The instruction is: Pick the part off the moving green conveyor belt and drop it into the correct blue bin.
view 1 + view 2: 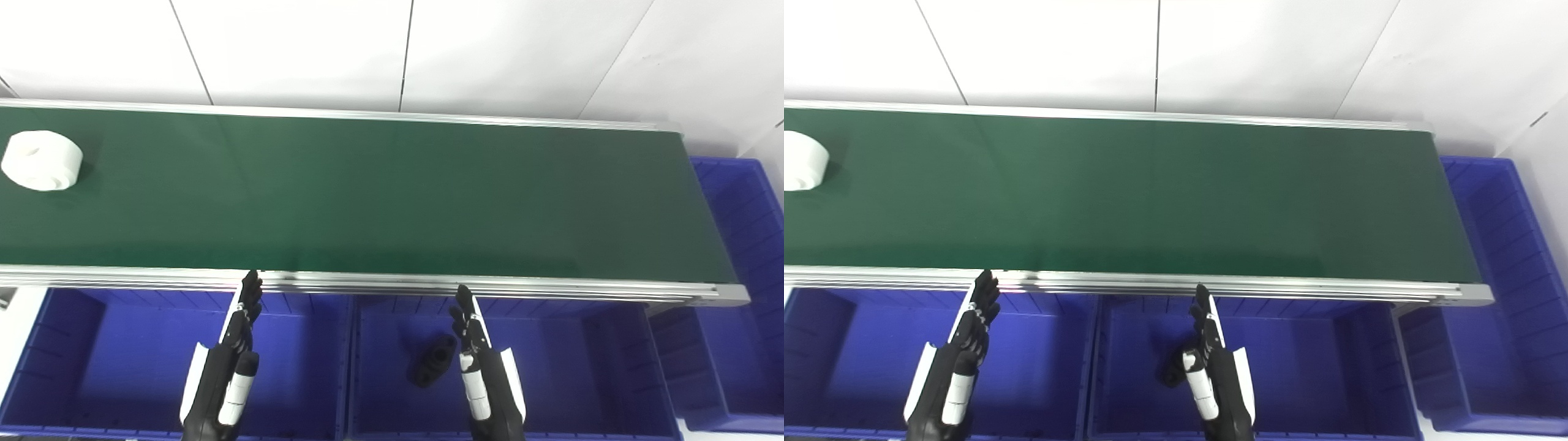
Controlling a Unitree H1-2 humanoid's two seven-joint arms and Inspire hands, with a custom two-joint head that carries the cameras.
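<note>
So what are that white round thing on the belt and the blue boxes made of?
The white round part looks like matte plastic, perhaps printed or moulded: even white, no shine; I can't tell for sure. The blue bins look like moulded plastic: uniform colour, ribbed walls. The belt seems a smooth rubbery sheet with a faint sheen, framed by silvery metal rails.

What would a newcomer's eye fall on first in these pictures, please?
The long green conveyor belt spans the view, with a white round part at its far left. Below it sit blue bins; the middle bin holds a black part, and both hands, left hand and right hand, hover open over the bins.
</note>
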